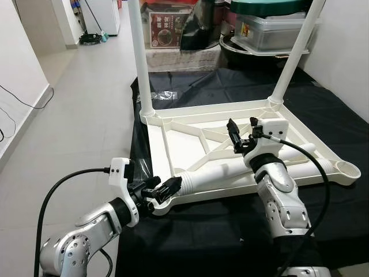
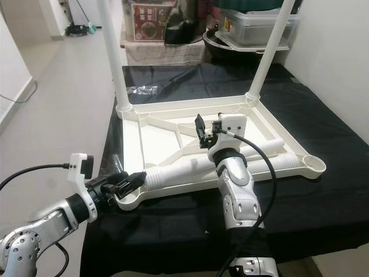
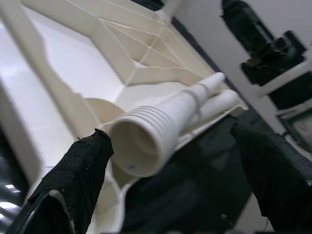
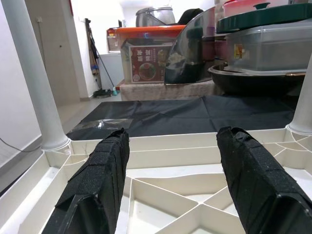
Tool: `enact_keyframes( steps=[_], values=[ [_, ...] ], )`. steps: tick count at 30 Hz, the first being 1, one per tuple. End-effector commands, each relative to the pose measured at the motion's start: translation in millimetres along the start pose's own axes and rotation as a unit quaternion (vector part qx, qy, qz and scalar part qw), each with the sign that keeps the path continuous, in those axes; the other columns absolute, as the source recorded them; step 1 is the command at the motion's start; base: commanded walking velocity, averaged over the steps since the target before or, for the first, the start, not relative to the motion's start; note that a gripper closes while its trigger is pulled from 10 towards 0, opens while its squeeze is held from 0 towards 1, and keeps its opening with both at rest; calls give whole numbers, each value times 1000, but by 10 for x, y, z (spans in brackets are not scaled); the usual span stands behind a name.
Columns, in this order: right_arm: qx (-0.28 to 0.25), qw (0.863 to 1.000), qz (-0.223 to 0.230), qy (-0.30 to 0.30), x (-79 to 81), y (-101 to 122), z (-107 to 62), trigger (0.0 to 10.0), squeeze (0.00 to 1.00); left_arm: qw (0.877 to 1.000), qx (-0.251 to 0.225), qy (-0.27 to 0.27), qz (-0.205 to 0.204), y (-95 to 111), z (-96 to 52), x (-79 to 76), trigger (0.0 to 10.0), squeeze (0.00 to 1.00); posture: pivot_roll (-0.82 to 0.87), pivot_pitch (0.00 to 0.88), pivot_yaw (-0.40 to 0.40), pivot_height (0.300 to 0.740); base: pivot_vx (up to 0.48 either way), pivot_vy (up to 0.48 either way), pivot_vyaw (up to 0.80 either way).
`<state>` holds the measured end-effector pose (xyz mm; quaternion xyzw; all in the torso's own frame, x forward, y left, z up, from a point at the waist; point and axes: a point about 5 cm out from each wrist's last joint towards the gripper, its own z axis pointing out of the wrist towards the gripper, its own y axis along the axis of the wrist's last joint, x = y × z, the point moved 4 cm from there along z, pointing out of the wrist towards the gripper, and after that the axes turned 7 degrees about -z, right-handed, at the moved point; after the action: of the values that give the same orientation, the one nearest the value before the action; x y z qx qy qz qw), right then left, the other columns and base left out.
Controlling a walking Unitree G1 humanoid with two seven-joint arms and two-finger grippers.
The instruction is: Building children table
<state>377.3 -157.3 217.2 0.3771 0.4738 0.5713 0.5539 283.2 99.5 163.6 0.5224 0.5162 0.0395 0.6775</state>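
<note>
A white children's table (image 1: 173, 124) lies upside down on a black cloth. Two white legs stand upright in its far corners, the left one (image 1: 140, 57) and the right one (image 1: 297, 52). A loose leg (image 1: 225, 172) lies across the underside, threaded end (image 3: 146, 146) toward the near-left corner. A second loose leg (image 1: 311, 164) lies beside it. My left gripper (image 1: 164, 189) is open at that corner, with its fingers (image 3: 83, 170) on either side of the threaded end, not touching it. Over the middle ribs my right gripper (image 1: 243, 130) hovers open and empty.
The near-right corner socket (image 1: 347, 171) holds nothing. Black cloth (image 1: 346, 115) covers the surface under the table. Boxes and lidded containers (image 1: 271, 26) crowd the back. Grey floor (image 1: 75, 115) runs along the left, and a white wall stands on the right.
</note>
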Motion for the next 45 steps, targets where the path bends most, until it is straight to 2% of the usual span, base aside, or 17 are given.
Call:
enact_keyframes(
  steps=[1, 10, 19, 24, 35, 45],
  values=[
    [7, 1000, 1, -3, -15, -31, -34, 10000, 0, 1000, 13, -12, -16, -27, -24, -3, 10000, 0, 59, 128, -31, 740, 0, 0, 0],
    [8, 1000, 1, -5, -24, -34, -42, 10000, 0, 999, 34, -20, -31, -71, -55, 12, 10000, 0, 60, 131, -27, 740, 0, 0, 0],
    [6, 1000, 1, -6, -21, -12, -58, 10000, 0, 997, 47, -18, -60, -97, -102, 157, 10000, 0, 47, 134, -18, 740, 0, 0, 0],
    [6, 1000, 0, -7, -26, -7, -71, 10000, 0, 997, 46, -23, -63, -80, -117, 185, 10000, 0, 43, 136, -17, 740, 0, 0, 0],
    [8, 1000, -3, -7, -24, -8, -97, 10000, 0, 992, 33, -83, -88, 28, -96, 77, 10000, 0, 38, 132, -13, 740, 0, 0, 0],
    [9, 1000, -1, -7, -17, 0, -85, 10000, 0, 989, 41, -101, -95, 14, -66, 53, 10000, 0, 39, 135, -12, 740, 0, 0, 0]
  ],
)
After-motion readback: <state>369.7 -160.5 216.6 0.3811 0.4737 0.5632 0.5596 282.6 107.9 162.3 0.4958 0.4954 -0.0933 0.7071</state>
